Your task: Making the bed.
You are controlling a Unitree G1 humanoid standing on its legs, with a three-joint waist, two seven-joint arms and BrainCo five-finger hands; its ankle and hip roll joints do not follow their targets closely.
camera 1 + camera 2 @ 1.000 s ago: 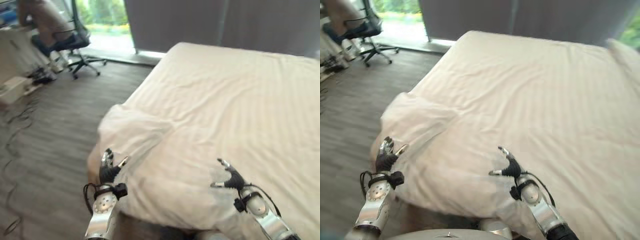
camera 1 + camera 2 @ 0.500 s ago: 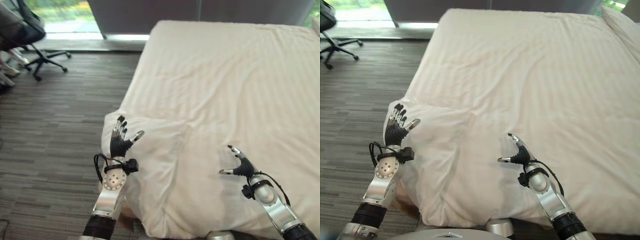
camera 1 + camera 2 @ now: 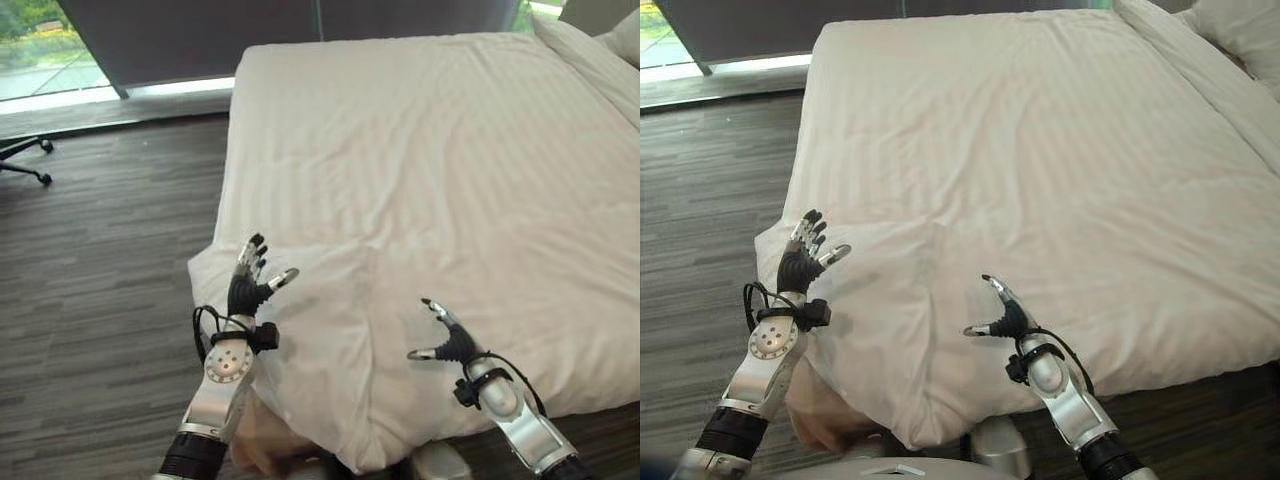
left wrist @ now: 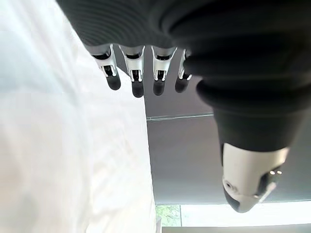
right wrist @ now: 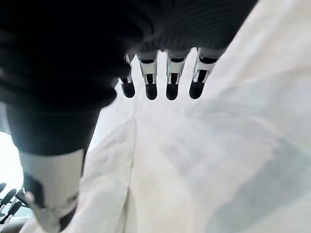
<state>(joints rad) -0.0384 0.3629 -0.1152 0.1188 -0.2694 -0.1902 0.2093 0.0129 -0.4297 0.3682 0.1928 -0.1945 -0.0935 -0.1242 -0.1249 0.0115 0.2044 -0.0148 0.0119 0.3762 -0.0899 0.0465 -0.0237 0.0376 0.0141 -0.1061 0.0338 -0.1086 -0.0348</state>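
Both hands, left hand (image 3: pixel 243 291) and right hand (image 3: pixel 447 343), stay splayed, apparently just clear of the duvet (image 3: pixel 420 170).

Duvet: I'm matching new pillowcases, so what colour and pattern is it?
White duvet with faint tone-on-tone stripes, clearest in the right eye view.

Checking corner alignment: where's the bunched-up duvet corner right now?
In the left eye view the bunched duvet corner hangs over the bed's near-left corner, between the open left hand and open right hand.

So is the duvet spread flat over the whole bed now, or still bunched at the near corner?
Still bunched. The duvet lies smooth farther up, but its near corner is heaped in folds between the open left hand and right hand.
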